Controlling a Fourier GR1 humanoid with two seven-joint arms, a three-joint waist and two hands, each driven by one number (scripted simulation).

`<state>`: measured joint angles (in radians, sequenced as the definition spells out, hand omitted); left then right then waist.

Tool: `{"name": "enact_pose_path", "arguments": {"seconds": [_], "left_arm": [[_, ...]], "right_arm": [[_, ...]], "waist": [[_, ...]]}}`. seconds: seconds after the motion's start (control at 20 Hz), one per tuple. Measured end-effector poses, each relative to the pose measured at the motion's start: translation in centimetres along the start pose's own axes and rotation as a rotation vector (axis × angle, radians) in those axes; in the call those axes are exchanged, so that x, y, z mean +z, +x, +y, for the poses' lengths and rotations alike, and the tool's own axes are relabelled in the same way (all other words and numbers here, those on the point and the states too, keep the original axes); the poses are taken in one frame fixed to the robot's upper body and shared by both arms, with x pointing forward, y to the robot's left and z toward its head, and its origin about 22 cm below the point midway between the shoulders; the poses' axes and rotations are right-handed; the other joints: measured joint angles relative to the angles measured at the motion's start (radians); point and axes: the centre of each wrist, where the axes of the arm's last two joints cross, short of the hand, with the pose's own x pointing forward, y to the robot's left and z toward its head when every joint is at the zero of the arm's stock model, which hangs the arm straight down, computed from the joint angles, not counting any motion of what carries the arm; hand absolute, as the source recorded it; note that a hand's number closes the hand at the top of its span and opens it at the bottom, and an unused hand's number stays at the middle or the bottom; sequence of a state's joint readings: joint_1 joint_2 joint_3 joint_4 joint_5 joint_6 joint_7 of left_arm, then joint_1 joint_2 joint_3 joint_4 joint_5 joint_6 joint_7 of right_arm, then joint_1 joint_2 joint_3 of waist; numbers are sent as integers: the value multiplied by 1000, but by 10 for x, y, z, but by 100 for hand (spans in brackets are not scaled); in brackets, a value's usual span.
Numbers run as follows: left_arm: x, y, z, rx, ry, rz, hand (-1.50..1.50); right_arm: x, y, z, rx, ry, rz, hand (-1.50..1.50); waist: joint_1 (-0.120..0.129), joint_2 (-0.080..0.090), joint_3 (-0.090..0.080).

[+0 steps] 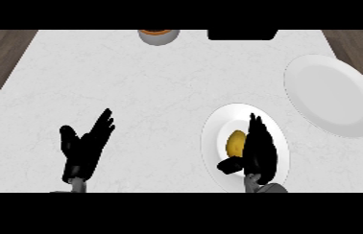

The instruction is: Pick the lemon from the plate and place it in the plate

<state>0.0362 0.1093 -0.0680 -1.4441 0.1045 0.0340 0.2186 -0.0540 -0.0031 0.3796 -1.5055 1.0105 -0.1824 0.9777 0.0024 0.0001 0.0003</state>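
A: Counter (pixel 142 84), white marble, fills the view. Two white plates. Larger-looking empty plate (pixel 326 96) sits at the right edge; probably the drop spot, since nothing lies in it.

B: And the near plate (pixel 212 146)?

A: Toward the front-right, just beside the empty one. Lemon (pixel 236 143) rests on it, left of centre.

B: Hands?

A: Right hand (pixel 259 149) is over that plate, fingers long along the lemon's right side, thumb hooked under its near end. Closing on it, I judge, not yet clasped. Left hand (pixel 85 144) rests front-left, fingers straight, relaxed.

B: Far edge?

A: Small grey bowl (pixel 157 36), orange inside; a black object (pixel 241 34).
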Motion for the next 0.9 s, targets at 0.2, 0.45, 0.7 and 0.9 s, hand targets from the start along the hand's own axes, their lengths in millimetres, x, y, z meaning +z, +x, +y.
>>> {"name": "enact_pose_path", "arguments": {"seconds": [0.2, 0.45, 0.7, 0.9], "left_arm": [[-1, 1, -3, 1, -6, 0, 0], [-3, 2, -4, 3, -1, 1, 0], [-1, 2, -6, 5, 0, 4, 0], [-3, 5, -7, -6, -5, -2, 0]], "right_arm": [[-16, -3, 4, 64, 36, -26, 150], [-18, -5, 7, 108, 14, -52, 150], [-17, -5, 3, 134, -54, -73, 150], [-31, 14, -13, 60, -236, -93, 150]], "waist": [[0, 0, 0], [-1, -3, -2], [-1, -2, -1], [7, 1, 0]]}}
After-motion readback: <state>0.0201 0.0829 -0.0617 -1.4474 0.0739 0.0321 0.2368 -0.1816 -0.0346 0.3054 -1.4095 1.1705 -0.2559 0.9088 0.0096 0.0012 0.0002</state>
